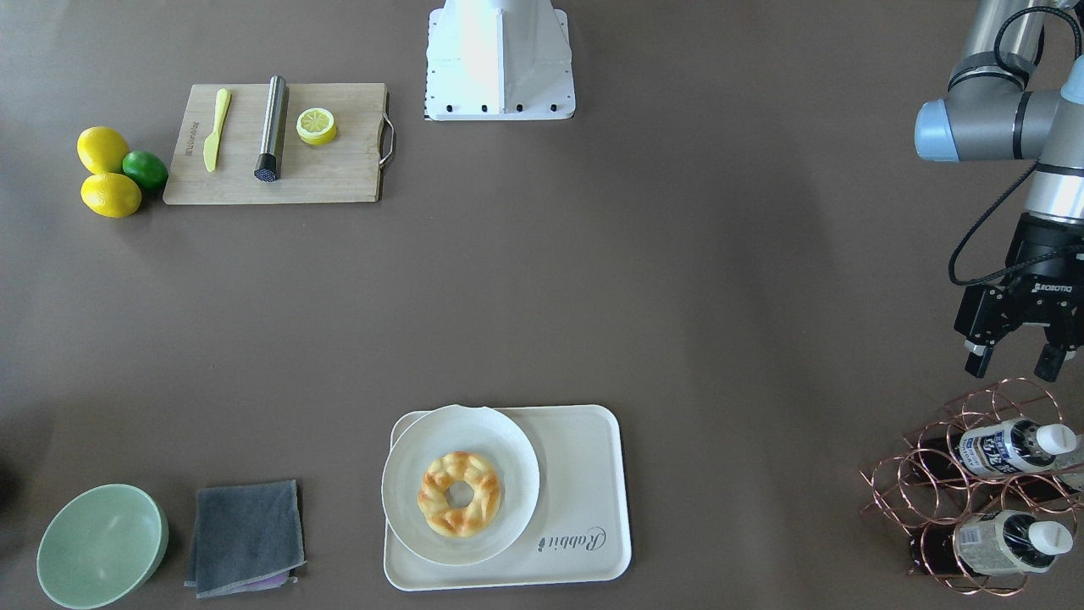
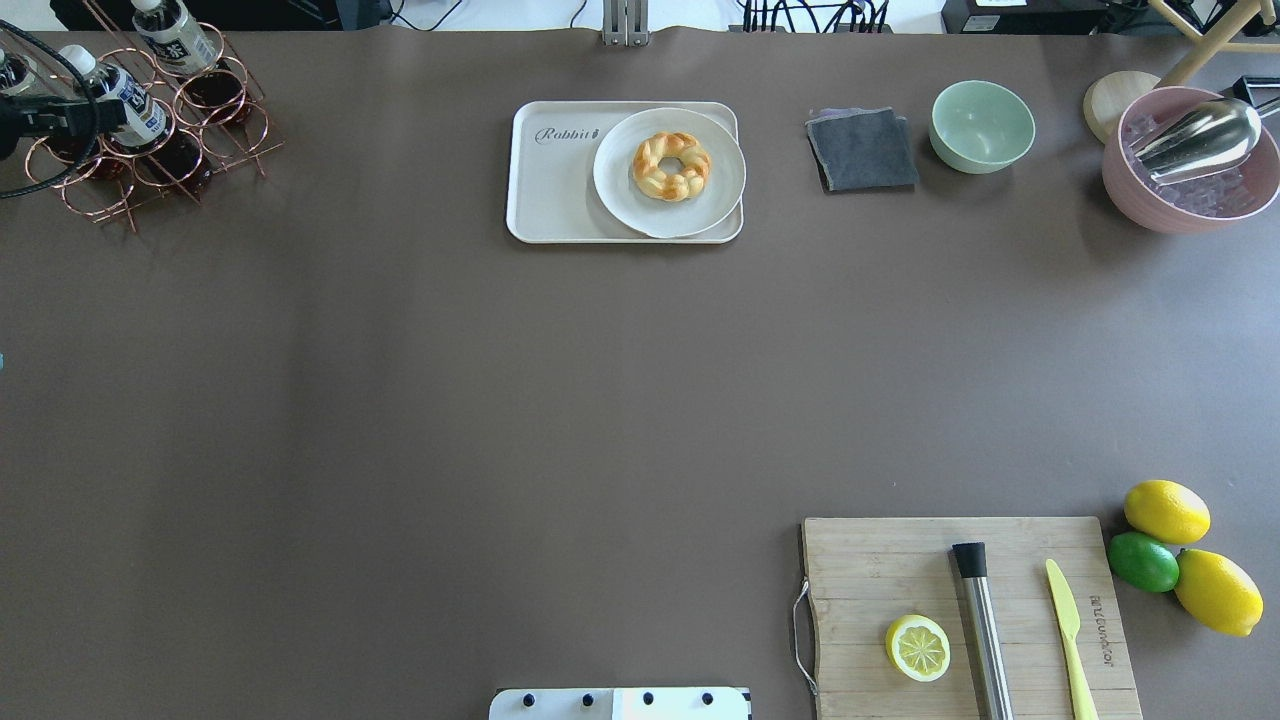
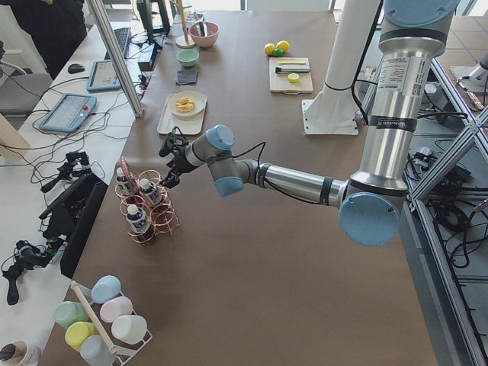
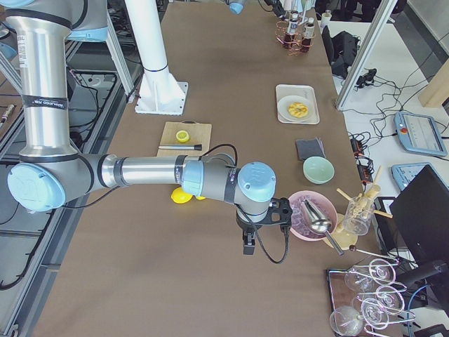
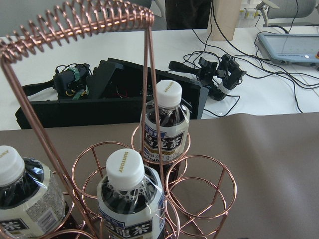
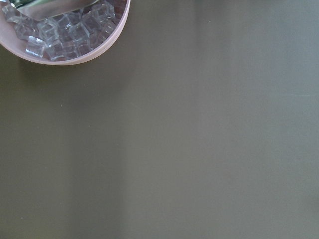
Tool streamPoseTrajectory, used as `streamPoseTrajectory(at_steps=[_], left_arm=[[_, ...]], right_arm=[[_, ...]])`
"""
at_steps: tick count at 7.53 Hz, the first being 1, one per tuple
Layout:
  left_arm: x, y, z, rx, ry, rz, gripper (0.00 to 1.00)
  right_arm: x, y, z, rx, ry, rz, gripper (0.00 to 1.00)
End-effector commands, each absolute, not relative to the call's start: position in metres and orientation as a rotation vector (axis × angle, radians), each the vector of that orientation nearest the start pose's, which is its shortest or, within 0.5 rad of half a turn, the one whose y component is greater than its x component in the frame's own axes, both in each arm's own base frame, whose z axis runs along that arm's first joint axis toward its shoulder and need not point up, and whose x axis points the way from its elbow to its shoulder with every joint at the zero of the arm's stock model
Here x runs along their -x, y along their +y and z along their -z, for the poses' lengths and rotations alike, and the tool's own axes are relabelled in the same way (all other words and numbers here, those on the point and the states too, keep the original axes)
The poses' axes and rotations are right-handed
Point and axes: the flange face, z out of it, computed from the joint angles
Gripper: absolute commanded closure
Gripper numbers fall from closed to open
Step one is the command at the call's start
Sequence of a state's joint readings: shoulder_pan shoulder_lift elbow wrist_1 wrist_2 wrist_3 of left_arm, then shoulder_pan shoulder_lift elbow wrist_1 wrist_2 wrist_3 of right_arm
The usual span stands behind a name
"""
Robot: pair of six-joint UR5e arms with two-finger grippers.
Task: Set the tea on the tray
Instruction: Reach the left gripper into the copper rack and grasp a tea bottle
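Exterior front-facing view: shows the left hand (image 1: 1014, 363) spread wide and empty, just beside the copper wire rack (image 1: 965, 491). Finds the tea (image 1: 999, 447) upright in that rack, with a second bottle (image 1: 1003, 542) one ring over, and the tray (image 1: 584, 483) well apart from the rack, bearing a white plate (image 1: 517, 440) with a ring pastry (image 1: 459, 493). Cannot tell the right hand's (image 4: 248, 247) opening, far from the rack near a pink ice bowl (image 4: 298, 225).

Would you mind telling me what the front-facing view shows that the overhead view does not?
Only the front-facing view shows the left hand in full, open near the wire rack. Only the overhead view shows the pink bowl of ice with its metal scoop. Both show the tea bottles in the rack, the tray holding the plate and pastry, and the cutting board.
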State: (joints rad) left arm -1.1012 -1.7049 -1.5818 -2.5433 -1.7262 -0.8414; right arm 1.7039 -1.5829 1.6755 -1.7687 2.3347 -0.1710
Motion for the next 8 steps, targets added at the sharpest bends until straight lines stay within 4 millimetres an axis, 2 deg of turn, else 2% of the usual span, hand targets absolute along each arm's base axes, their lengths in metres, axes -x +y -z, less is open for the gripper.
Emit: streamPoseTrajectory(at_steps=[1, 2, 3, 5, 7, 8], left_arm=[[-0.157, -0.578, -0.484, -0.826, 0.749, 0.182, 0.14], [-0.153, -0.585, -0.484, -0.858, 0.708, 0.128, 0.13], [-0.151, -0.595, -0.485, -0.863, 0.691, 0.134, 0.13], [-0.148, -0.602, -0.487, -0.863, 0.684, 0.143, 0.15], [-0.141, -0.612, -0.486, -0.866, 0.679, 0.163, 0.28], [-0.138, -0.619, -0.486, -0.865, 0.676, 0.17, 0.31]], right_arm=[[-0.127, -0.464, -0.637, -0.009, -0.771, -0.008, 0.0], [-0.127, -0.463, -0.638, -0.007, -0.771, -0.009, 0.0], [-0.127, -0.463, -0.638, -0.007, -0.771, -0.009, 0.0], [-0.127, -0.463, -0.638, -0.006, -0.771, -0.013, 0.0], [-0.126, -0.464, -0.637, -0.006, -0.772, -0.013, 0.0], [-0.126, -0.464, -0.636, -0.009, -0.772, -0.012, 0.0]])
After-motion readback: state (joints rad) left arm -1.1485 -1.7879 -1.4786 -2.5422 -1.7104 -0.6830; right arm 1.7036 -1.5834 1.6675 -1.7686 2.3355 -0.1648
